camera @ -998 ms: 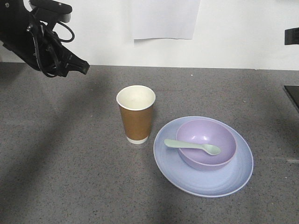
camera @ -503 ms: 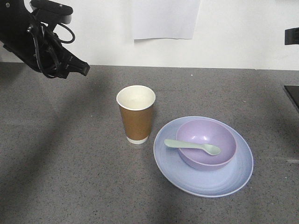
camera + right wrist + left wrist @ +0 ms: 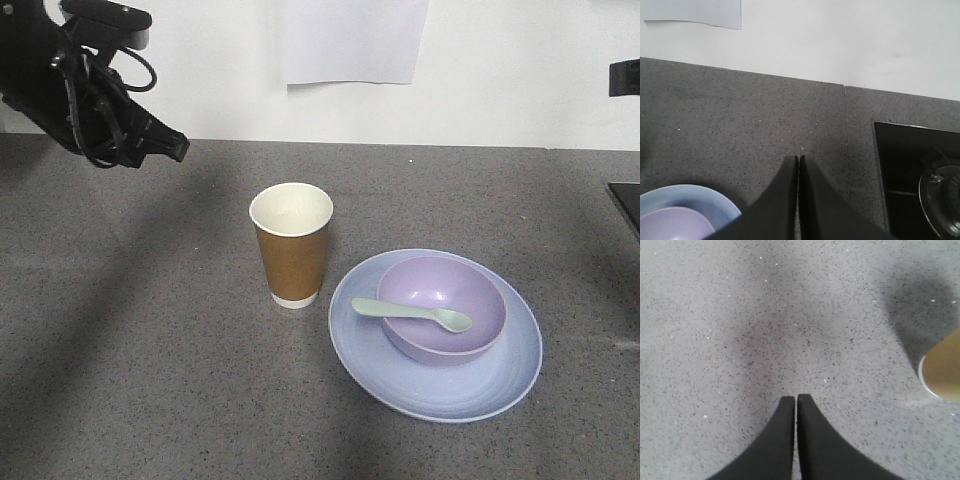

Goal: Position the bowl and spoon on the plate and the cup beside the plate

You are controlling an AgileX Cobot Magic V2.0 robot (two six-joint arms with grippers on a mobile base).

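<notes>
Bowl (image 3: 443, 306) seated on the plate (image 3: 436, 386), right of centre on the counter (image 3: 150, 350). Spoon (image 3: 411, 314) lies across the bowl, handle over the near-left rim and scoop inside. Cup (image 3: 291, 244) stands upright just beside the plate's left edge, apart from it.

Left gripper (image 3: 795, 402): fingers pressed together, holding nothing. It hangs above bare counter, with the cup's base at the right edge of its wrist view, well off to the side of the fingertips. In the front view the left arm (image 3: 90, 90) sits high at upper left, well apart from all tableware.

Right gripper (image 3: 798, 162): fingers likewise closed tight and empty. The plate and bowl show below and left of the fingertips; a dark stove top (image 3: 920, 175) lies to their right, and a sheet of paper (image 3: 695, 12) hangs on the wall ahead.

Judged progress: all three placements appear made, so the arrangement looks complete. Nothing remains but to move the arms away.
</notes>
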